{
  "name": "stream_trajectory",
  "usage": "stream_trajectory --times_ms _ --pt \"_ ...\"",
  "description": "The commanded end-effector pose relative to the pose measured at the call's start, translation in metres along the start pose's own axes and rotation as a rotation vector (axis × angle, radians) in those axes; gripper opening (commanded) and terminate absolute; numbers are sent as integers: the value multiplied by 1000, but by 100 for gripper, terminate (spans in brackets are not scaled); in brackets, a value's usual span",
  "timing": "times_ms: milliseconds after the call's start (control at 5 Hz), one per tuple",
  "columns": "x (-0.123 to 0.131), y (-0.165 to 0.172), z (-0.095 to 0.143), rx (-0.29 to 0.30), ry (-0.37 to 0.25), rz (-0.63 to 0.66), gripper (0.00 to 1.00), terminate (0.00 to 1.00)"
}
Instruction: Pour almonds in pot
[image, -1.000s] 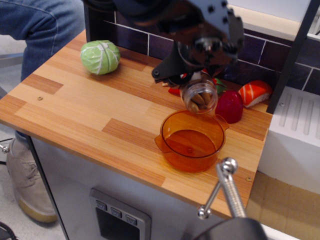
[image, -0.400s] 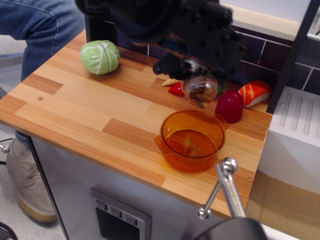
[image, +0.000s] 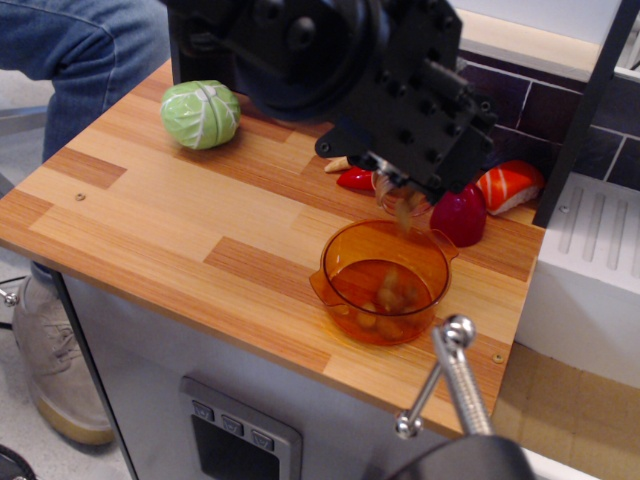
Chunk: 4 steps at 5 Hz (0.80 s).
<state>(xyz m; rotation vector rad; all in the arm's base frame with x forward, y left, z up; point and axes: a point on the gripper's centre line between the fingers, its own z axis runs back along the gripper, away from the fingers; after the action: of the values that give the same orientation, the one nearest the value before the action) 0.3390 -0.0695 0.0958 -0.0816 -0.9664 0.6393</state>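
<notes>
Observation.image looks down across a wooden counter (image: 180, 230), the broadest thing in view, backed by dark tiles with a white rack to its right. Above the counter's far right part hangs the black robot arm (image: 330, 60), its bulk hiding most of what it carries. At its lower end the gripper (image: 405, 190) is turned over so the mouth of a clear jar (image: 400, 200) points downward over the pot (image: 385, 283); only the jar's lower rim shows beneath the black housing. The jaws appear clamped around the jar, since it hangs tipped there with nothing else supporting it, though the fingers themselves are hidden.

That translucent orange pot stands near the counter's front right edge, directly under the jar, so that whatever falls lands inside its wide rim. The almonds (image: 385, 300) now lie mostly on the pot's floor in a loose scatter, and a few blur in the air between jar mouth and rim, so the pour looks well advanced.

A green cabbage toy (image: 201, 114) sits well apart at the back left. Behind the pot lie a dark red rounded toy (image: 459, 213), an orange-and-white piece (image: 510, 185) and a small red pepper (image: 355, 180), all clear of the falling nuts.
</notes>
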Motion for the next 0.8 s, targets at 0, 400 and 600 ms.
stream_trajectory --times_ms 0,400,600 --pt "6 3 4 -30 -33 17 0 0" --pt "7 5 6 -31 -25 -1 0 0" --pt "4 6 9 -40 -20 -29 0 0"
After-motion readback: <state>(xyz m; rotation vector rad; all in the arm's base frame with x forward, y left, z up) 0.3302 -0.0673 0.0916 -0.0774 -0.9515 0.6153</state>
